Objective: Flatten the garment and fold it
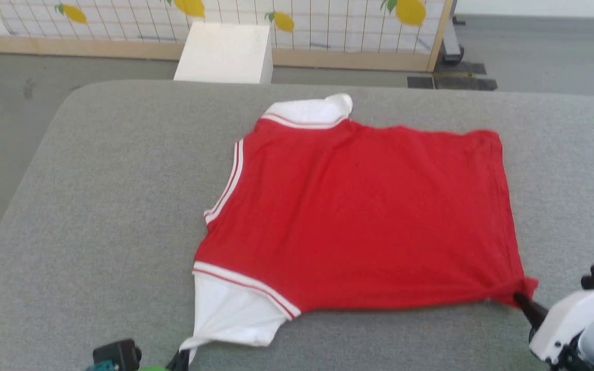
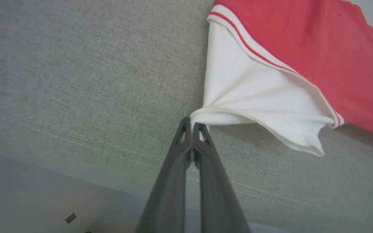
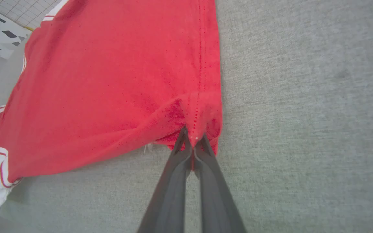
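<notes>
Garment (image 1: 359,216) in left claw (image 2: 193,124), right claw (image 3: 193,134)

A grey fabric-covered surface (image 1: 96,206), perhaps a padded table, carries the red garment (image 1: 359,216) spread flat, its white sleeves at seven and eleven o'clock.

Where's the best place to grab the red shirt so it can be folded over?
By its two near corners, from the robot's side: the garment lies flat on the grey pad, with the white sleeve tip and the hem corner poking out at that edge. The left gripper is shut on the sleeve, the right gripper on the hem corner.
</notes>
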Motion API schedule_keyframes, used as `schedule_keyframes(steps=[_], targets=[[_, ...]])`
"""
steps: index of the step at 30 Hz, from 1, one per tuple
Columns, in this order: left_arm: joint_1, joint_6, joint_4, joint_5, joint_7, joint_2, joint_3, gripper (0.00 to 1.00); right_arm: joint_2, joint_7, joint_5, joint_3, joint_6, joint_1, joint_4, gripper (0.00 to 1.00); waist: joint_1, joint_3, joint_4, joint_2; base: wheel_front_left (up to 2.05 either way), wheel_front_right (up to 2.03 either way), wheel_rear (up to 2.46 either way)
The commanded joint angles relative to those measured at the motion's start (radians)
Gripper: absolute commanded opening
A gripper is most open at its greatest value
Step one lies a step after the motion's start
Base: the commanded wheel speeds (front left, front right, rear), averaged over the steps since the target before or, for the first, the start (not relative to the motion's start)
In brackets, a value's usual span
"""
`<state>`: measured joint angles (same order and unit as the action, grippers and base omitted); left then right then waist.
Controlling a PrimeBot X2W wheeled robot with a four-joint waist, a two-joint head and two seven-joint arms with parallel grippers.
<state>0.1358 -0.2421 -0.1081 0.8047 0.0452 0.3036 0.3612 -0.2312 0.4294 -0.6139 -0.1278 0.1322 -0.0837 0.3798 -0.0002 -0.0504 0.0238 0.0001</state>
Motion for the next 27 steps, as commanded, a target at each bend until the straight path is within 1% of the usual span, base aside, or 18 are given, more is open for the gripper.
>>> schedule_keyframes(steps=[1, 4, 8, 11, 15, 19, 23, 26, 27], targets=[[0.024, -0.014, 0.013, 0.012, 0.002, 0.013, -0.008, 0.00, 0.002, 0.007, 0.008, -0.008, -0.002, 0.019, -0.010, 0.00, 0.0002, 0.016, -0.006, -0.0001, 0.00, 0.00, 0.00], [0.069, -0.029, 0.044, 0.020, 0.008, 0.018, -0.011, 0.00, 0.018, 0.023, 0.019, -0.022, -0.002, 0.062, -0.028, 0.00, 0.0002, 0.023, -0.010, -0.0001, 0.00, 0.00, 0.00], [0.093, -0.039, 0.077, 0.024, 0.004, 0.016, -0.012, 0.00, 0.037, 0.039, 0.033, -0.037, -0.002, 0.090, -0.051, 0.00, 0.0002, 0.031, -0.015, -0.0001, 0.00, 0.00, 0.00], [0.084, -0.041, 0.102, 0.016, -0.004, 0.019, -0.013, 0.00, 0.043, 0.047, 0.051, -0.037, -0.002, 0.092, -0.077, 0.00, 0.0002, 0.031, -0.018, -0.0001, 0.00, 0.00, 0.00], [0.039, -0.041, 0.146, -0.011, -0.006, 0.039, -0.013, 0.00, 0.037, 0.067, 0.076, -0.027, -0.002, 0.072, -0.129, 0.00, 0.0002, 0.022, -0.025, -0.0001, 0.00, 0.00, 0.00], [-0.054, -0.036, 0.195, -0.049, 0.015, 0.066, -0.005, 0.00, 0.016, 0.112, 0.104, -0.020, -0.002, 0.023, -0.176, 0.00, 0.0002, -0.005, -0.032, -0.0001, 0.00, 0.00, 0.00], [-0.176, -0.026, 0.216, -0.088, 0.067, 0.092, 0.016, 0.00, -0.001, 0.169, 0.130, -0.018, -0.002, -0.038, -0.200, 0.00, 0.0002, -0.047, -0.033, -0.0001, 0.00, 0.00, 0.00], [-0.297, -0.003, 0.201, -0.111, 0.109, 0.106, 0.030, 0.00, -0.007, 0.218, 0.144, -0.021, -0.002, -0.097, -0.213, 0.00, 0.0002, -0.095, -0.031, -0.0001, 0.00, 0.00, 0.00], [-0.422, 0.026, 0.161, -0.129, 0.143, 0.115, 0.041, 0.00, -0.012, 0.268, 0.163, -0.020, -0.002, -0.160, -0.217, 0.00, 0.0002, -0.151, -0.032, -0.0001, 0.00, 0.00, 0.00]])
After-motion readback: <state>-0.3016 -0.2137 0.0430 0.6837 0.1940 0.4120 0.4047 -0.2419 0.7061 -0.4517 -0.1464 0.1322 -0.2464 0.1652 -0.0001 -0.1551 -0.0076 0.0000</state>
